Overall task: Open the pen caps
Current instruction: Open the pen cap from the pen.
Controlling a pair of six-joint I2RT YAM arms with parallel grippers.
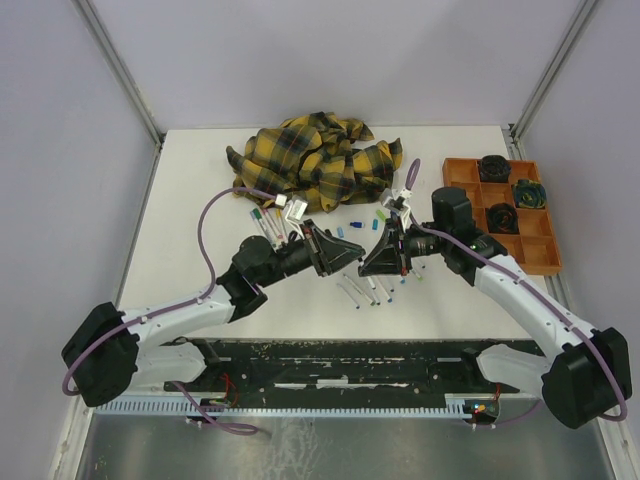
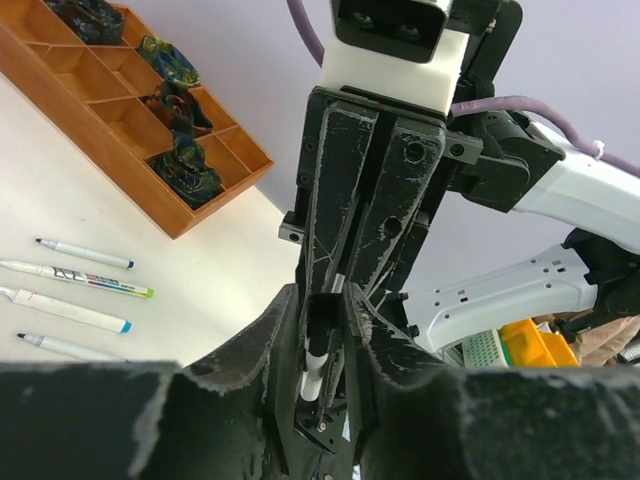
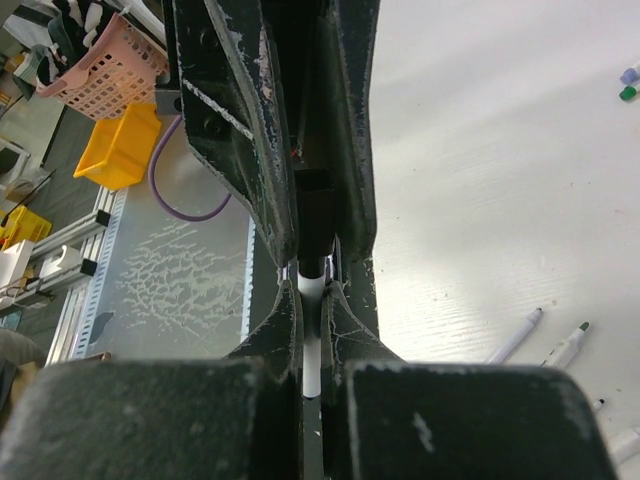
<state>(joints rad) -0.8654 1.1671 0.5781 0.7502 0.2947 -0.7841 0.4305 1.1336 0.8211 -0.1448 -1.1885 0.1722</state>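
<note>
My left gripper [image 1: 350,258] and right gripper [image 1: 372,262] meet tip to tip above the table's middle, both shut on one pen. In the left wrist view my left gripper [image 2: 322,300] clamps a black section [image 2: 326,312] at its tips, with white barrel [image 2: 314,375] behind it. In the right wrist view my right gripper [image 3: 312,285] clamps the white barrel [image 3: 311,340]; the black section [image 3: 315,205] sits between the left fingers beyond. Several pens [image 1: 362,292] lie under the grippers, and more lie at the left [image 1: 266,222]. Loose pen caps [image 1: 380,216] lie behind them.
A yellow-and-black plaid cloth [image 1: 315,155] is heaped at the back. An orange compartment tray [image 1: 540,262] with dark bundles stands at the right, also in the left wrist view [image 2: 120,165]. Pens lie on the table in the wrist views [image 2: 80,275] [image 3: 545,335].
</note>
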